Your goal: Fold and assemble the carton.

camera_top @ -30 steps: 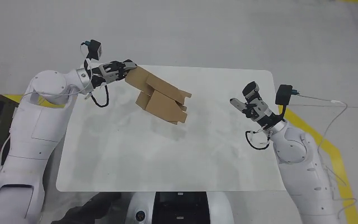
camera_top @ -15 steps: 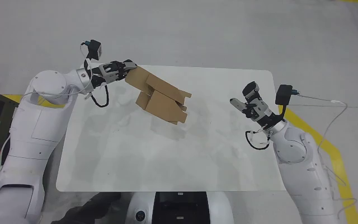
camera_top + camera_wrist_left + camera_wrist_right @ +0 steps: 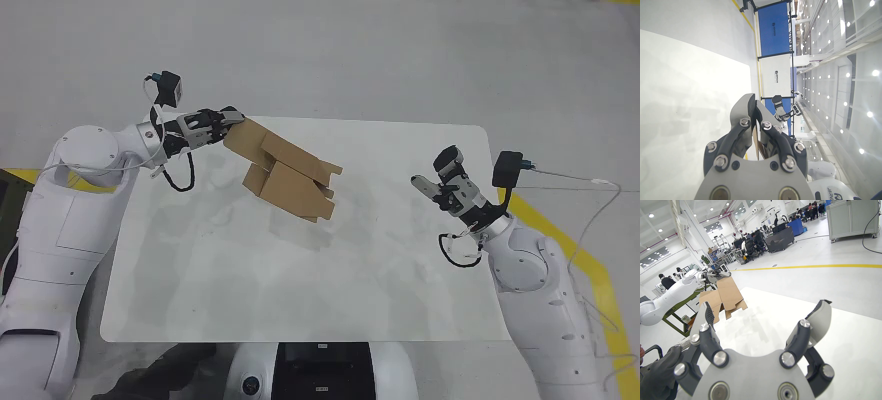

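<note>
Top view: the left tool (image 3: 232, 122) is closed tight on one end of the carton (image 3: 290, 178) at the far left corner of the counter (image 3: 300, 290). The carton is brown, partly unfolded, and slants from that corner toward the counter's middle. We cannot tell whether its lower flaps touch the counter. The right tool (image 3: 432, 180) sits at the counter's right edge, spread wide and holding nothing.

Left wrist view: the left tool (image 3: 753, 102) pinches a thin cardboard edge of the carton (image 3: 756, 145). Beyond the counter, a blue panel (image 3: 772, 30) and a white panel (image 3: 775, 75) carry lettering.

Right wrist view: the right tool (image 3: 764, 306) gapes over the counter (image 3: 783, 313), empty. Across the counter, the carton (image 3: 728, 294) hangs from the left tool (image 3: 721, 274). We see no print on its faces.
</note>
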Tool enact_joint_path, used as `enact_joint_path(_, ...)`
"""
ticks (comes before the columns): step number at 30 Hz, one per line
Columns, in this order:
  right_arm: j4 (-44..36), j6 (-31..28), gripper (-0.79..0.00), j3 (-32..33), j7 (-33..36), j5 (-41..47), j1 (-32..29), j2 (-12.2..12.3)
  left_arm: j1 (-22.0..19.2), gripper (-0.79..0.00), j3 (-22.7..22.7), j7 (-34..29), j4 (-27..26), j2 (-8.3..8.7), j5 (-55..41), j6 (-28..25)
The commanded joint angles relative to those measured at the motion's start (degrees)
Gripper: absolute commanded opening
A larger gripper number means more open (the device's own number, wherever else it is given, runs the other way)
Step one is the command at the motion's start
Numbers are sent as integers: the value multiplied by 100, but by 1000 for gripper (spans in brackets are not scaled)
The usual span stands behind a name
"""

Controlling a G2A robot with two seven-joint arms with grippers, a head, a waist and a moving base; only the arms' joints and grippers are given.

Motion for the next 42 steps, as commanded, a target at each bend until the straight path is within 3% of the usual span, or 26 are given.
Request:
enact_joint_path(1,0,0,0,0,0,0,0,0,0,-785,0,0,-1,0,0,0)
enact_joint_path(8,-20,38,0,-17,-20,48,-27,-3,69,-785,15,191,-147,-18,39,-13)
enact_joint_path(12,38,-136,0,-154,179,628,-62,-4,11,-785,74,209,-150,-54,-10,-36)
enact_joint_path(28,450,-123,0,-1301,3119,4058,341,57,-584,-785,619,27,640,-294,-152,-304)
enact_joint_path(42,943,331,0,-2068,3845,5898,719,-59,-665,-785,720,-97,817,-396,-201,-509)
